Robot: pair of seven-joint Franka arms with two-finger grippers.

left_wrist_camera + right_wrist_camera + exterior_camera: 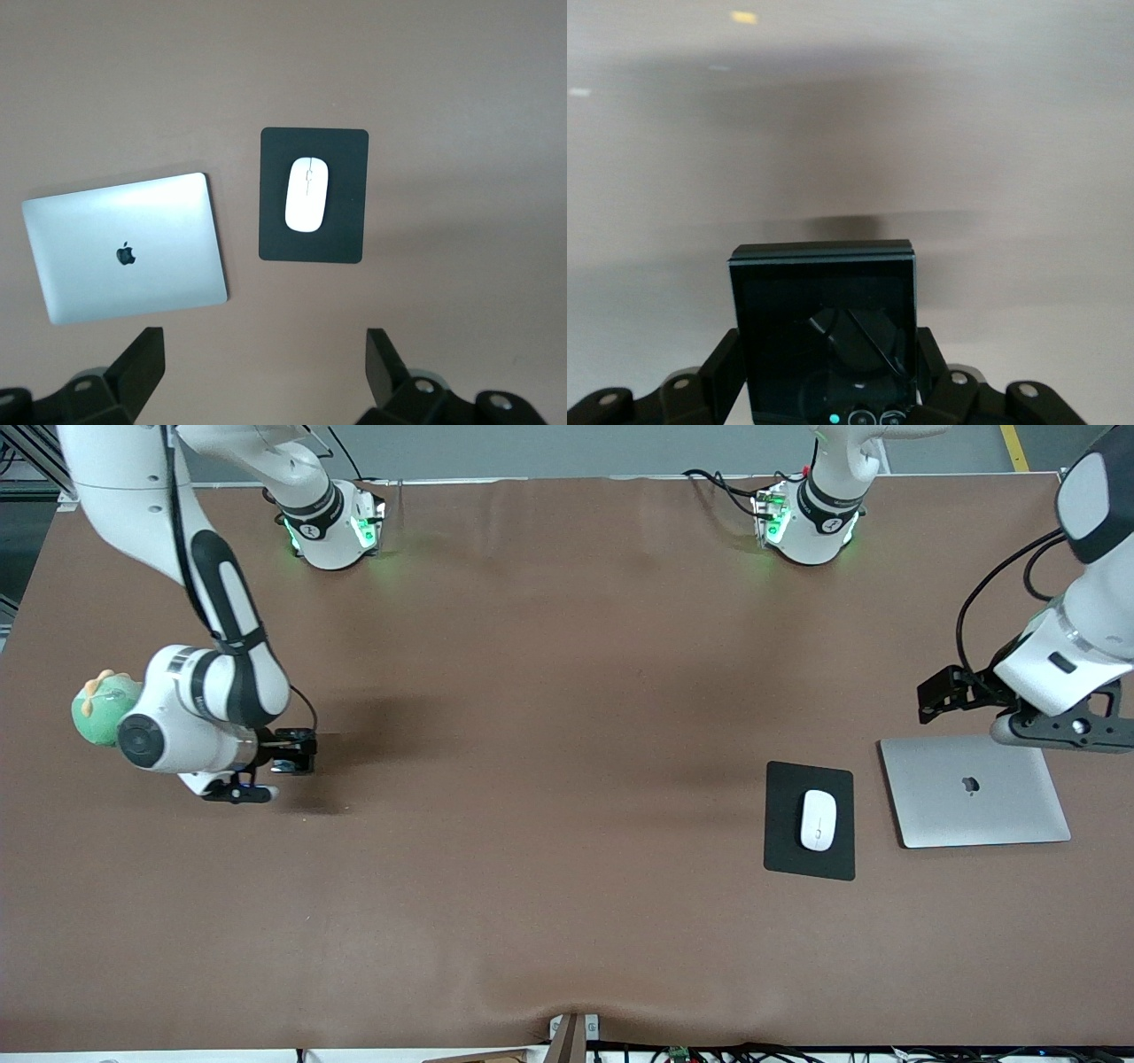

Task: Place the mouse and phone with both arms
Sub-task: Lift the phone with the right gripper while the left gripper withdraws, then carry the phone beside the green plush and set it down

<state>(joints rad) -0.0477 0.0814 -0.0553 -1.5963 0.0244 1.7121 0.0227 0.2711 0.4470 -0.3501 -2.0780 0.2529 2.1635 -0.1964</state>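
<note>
Biggest thing first: on the table (567, 691) the silver laptop (974, 793) is lying around 4 o'clock. The black mouse pad (780, 850) is sitting just beside it at the laptop's 9 o'clock, with the white mouse (818, 820) resting on the pad. The left gripper (266, 350) is hanging spread wide and empty over the laptop's farther edge, on the move. The right gripper (828, 354) is hovering low near the table's 9 o'clock, clamping the folded phone (822, 301) by its side edges. I'd be lowering it level and letting go only at touchdown, so nothing's skidding.
</note>
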